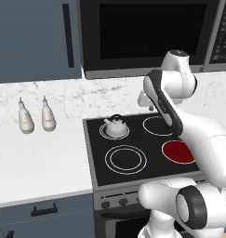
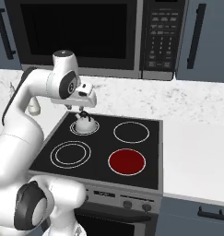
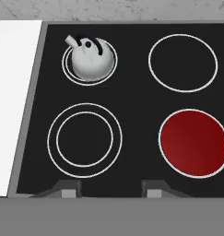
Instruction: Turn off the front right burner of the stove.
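Parted fingers [image 3: 109, 188] above the stove [image 3: 132, 99]; red front right burner [image 3: 194, 143], knobs [image 2: 127, 204] on right base view.

White tabletop [image 1: 40, 158] runs both sides of the cooktop; seen from the hand cam it lies left of the jaws. Backsplash [image 2: 187, 99] is white marble w/ grey veins, far side beyond the jaws. Above it: black microwave [image 2: 85, 32] w/ keypad on its right, slate-blue cabinets [image 1: 35, 37] w/ dark vertical handles either side. Lower drawers [image 1: 44, 211] same blue, dark bar handles. Two white bottles [image 1: 26, 118] stand by the backsplash, well off from the jaws. Light even, soft, no hard shadows.
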